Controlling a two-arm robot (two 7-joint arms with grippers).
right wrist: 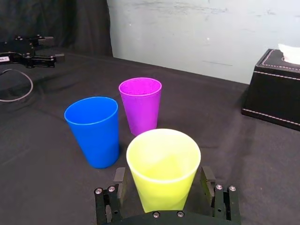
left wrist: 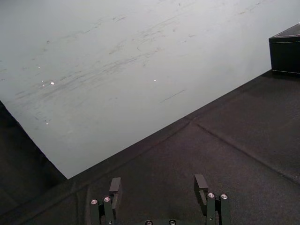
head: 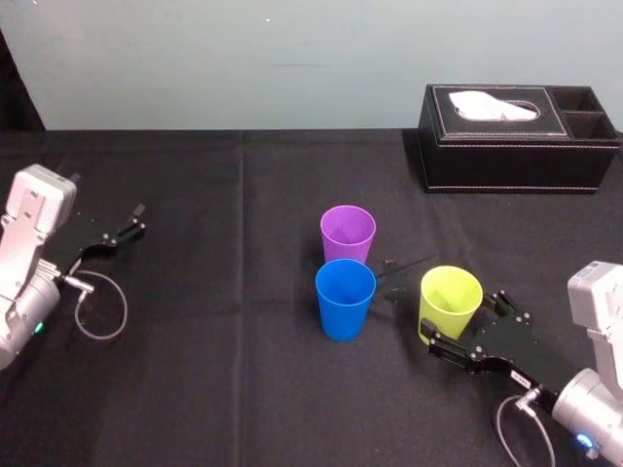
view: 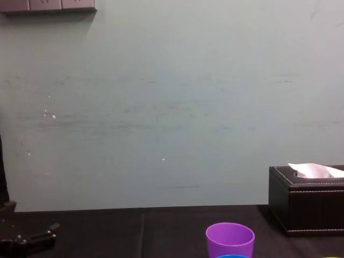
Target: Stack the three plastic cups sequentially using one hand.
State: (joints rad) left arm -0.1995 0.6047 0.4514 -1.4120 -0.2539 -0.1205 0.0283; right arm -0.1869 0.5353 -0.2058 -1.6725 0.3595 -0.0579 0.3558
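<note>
Three plastic cups stand upright and apart near the table's middle: the purple cup [head: 348, 233] [right wrist: 140, 105] [view: 230, 239] farthest back, the blue cup [head: 345, 297] [right wrist: 93, 131] just in front of it, and the yellow-green cup [head: 450, 302] [right wrist: 163, 168] to the right. My right gripper [head: 467, 323] [right wrist: 162, 182] is open and low over the table. Its fingers straddle the yellow-green cup's lower part, with a small gap on each side. My left gripper [head: 122, 229] [left wrist: 158, 185] rests open at the table's far left, holding nothing.
A black tissue box [head: 516, 136] [right wrist: 276, 89] [view: 306, 201] sits at the back right. Black cloth [head: 195, 370] covers the table, and a pale wall [view: 161, 107] stands behind it. A loose cable [head: 102, 311] loops beside the left arm.
</note>
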